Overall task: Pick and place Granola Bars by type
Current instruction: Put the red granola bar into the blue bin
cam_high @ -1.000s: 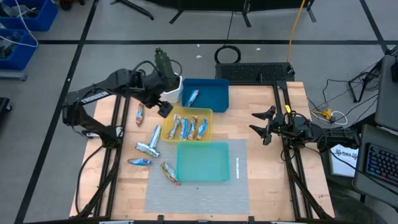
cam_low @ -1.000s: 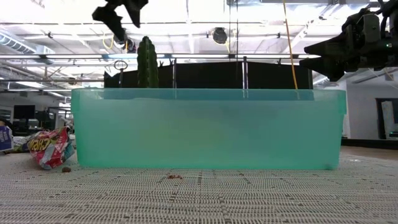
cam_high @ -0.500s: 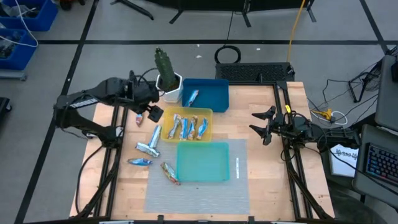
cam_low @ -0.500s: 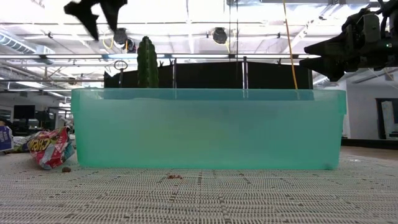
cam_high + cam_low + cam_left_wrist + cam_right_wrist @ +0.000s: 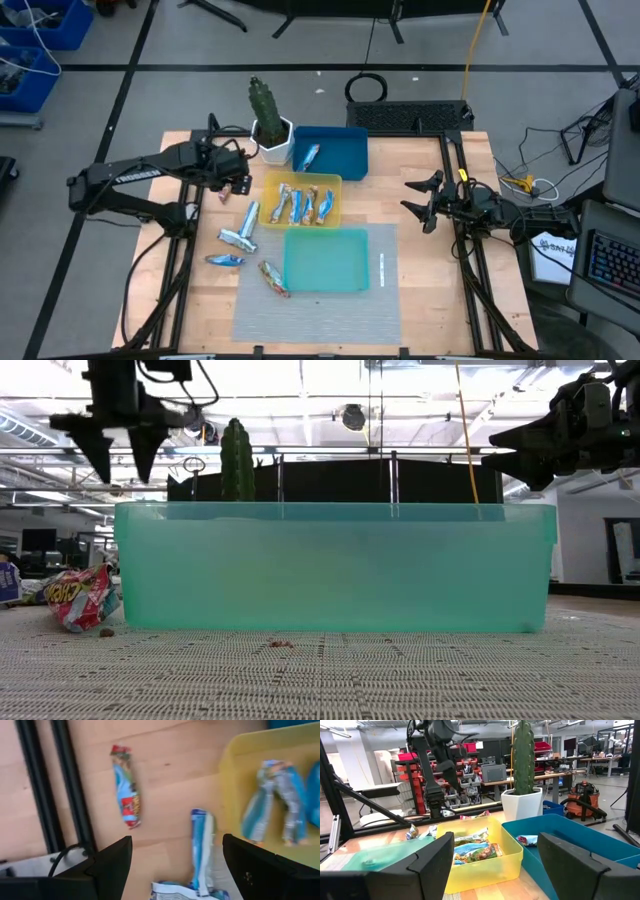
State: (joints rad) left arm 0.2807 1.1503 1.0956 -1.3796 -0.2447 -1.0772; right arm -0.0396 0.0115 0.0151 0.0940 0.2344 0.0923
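Loose granola bars lie flat on the wooden table left of the trays: one with red ends, a blue-white one, and others. The yellow tray holds several bars. The blue tray holds one bar. My left gripper hovers open above the table between the red-ended bar and the yellow tray, fingers pointing down. My right gripper waits open at the table's right.
A teal tray stands on a grey mat at the near side. A cactus in a white pot stands just left of the blue tray, beyond my left gripper. Black frame rails run along the table's left.
My left gripper has moved from beside the cactus pot toward the table's left edge and come down somewhat, its fingers turning until they point straight down. It has stayed open. No bar has moved.
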